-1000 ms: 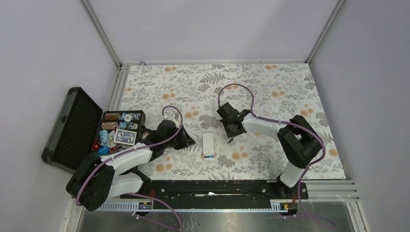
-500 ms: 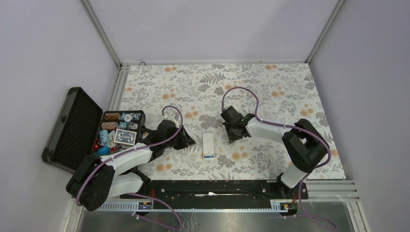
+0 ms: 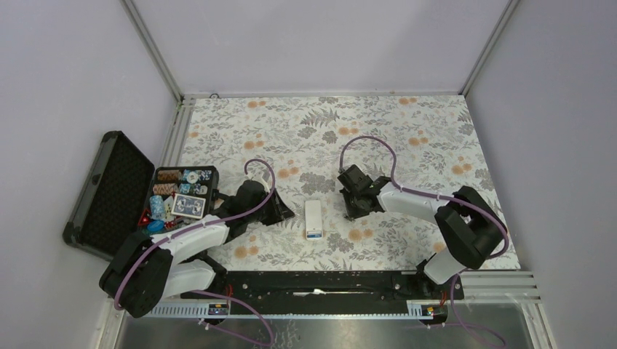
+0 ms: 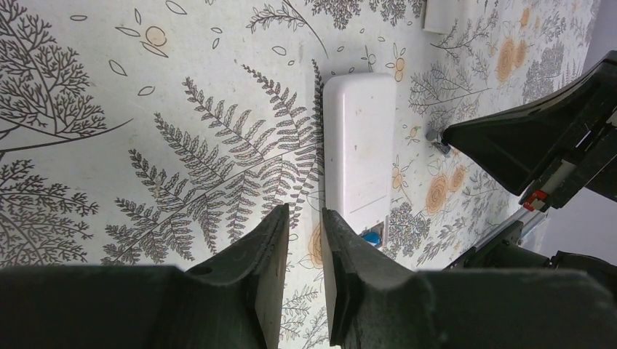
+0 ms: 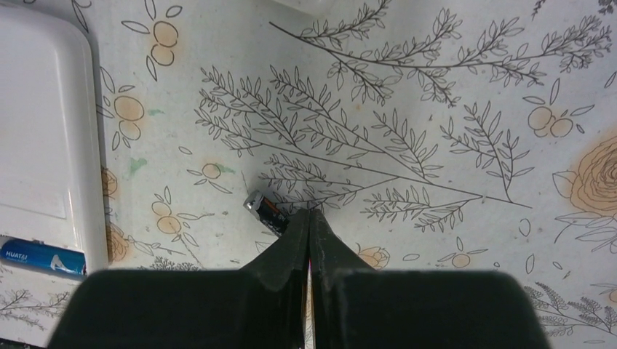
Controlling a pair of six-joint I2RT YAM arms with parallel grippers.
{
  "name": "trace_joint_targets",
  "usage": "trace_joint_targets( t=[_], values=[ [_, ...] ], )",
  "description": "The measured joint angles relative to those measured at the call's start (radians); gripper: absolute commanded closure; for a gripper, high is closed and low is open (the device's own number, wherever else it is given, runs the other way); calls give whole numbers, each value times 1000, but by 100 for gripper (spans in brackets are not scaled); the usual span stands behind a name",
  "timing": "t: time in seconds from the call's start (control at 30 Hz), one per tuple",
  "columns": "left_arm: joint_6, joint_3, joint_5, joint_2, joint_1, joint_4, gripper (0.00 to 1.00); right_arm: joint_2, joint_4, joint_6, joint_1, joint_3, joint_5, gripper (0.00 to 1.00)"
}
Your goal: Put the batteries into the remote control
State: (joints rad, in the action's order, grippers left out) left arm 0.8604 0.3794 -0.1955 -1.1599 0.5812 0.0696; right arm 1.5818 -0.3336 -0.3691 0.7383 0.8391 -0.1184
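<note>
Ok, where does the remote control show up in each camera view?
Top external: remote control just below picture centre, lying lengthwise.
Left wrist: remote control in the upper middle, slightly right of centre.
Right wrist: remote control at the left edge, partly cut off.
Shared landmark: the blue battery at its end, visible in all three.

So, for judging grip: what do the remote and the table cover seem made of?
Remote control: likely hard white plastic, smooth, slight sheen, moulded rounded corners. Table cover: flat matte sheet with printed floral pattern, perhaps vinyl or cloth; unclear which.
</note>
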Motion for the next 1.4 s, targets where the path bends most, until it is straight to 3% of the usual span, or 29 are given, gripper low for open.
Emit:
trace_joint_targets(
  t=[0.53,1.13,1.4],
  values=[
    [0,0,-10,0,0,1,73,-162,-28,-5,0,-20,19,59],
    [0,0,-19,0,0,8,72,-34,-29,80,0,-19,141,56],
    [0,0,-26,-10,0,16,72,-25,-27,86,0,-18,158,62]
  ],
)
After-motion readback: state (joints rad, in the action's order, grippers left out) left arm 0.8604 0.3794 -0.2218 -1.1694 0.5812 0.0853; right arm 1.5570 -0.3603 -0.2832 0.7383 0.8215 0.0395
